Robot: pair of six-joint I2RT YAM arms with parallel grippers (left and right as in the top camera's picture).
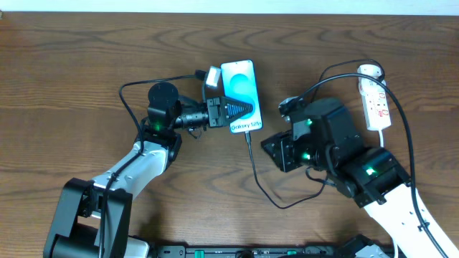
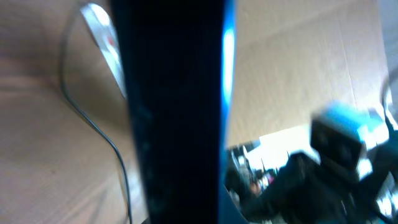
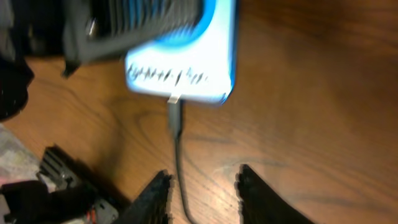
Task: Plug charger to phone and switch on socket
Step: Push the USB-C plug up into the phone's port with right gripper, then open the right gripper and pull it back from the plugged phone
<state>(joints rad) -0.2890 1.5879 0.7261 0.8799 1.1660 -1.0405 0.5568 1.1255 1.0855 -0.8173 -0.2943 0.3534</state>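
Left gripper [image 1: 244, 109] is clamped on the phone [image 1: 239, 79], steadying it I guess. Charger [image 3: 175, 121] looks plugged into the phone's bottom edge, right gripper [image 3: 202, 186] spread open just below. Socket [image 1: 376, 100] sits well away, probably next.

The left hand [image 1: 242, 109] reaches over the phone [image 1: 240, 75] from the left, closing that side and part of the screen. From the phone's near end the cable [image 1: 252, 161] trails across the surface [image 1: 72, 64] and passes in front of the parted fingers of the right hand [image 3: 202, 186]. The right arm's bulk stands between the phone and the power strip [image 1: 377, 104], which the cable loops around. Bare wood lies open beyond the phone's far end and at far left.
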